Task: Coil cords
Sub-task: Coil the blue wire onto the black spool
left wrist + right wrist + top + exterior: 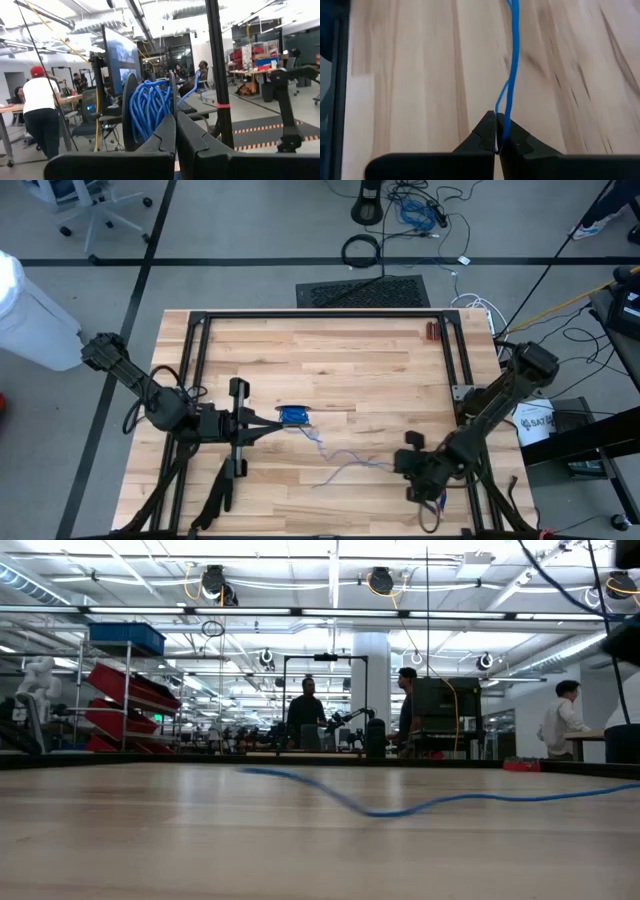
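A thin blue cord [345,466] hangs slack over the middle of the wooden table [330,360]. One end is wound on a small spool [294,416] with dark discs; the wound blue turns [149,107] show in the left wrist view. My left gripper [272,420] is shut at the spool, left of centre. My right gripper [405,463] is shut on the cord short of its other end, near the front right. The low view shows the cord [400,808] running low over the table. My left gripper [175,125] pinches the rim of one dark spool disc [172,97] between its two fingertips. The fingers lie level and come from the table's left. The spool stands on edge beyond the fingertips, held high over the table. My right gripper [498,137] pinches the blue cord [503,125] between its fingertips, close above the table. A second thin strand [501,100] rises beside the held one and joins it, like a bend. The cord runs up from the fingers through the air toward the spool.
Black frame rails [195,370] [450,370] run along the table's left, right and far sides. A small reddish object [432,331] lies at the far right corner. People stand in the room beyond the table [305,710].
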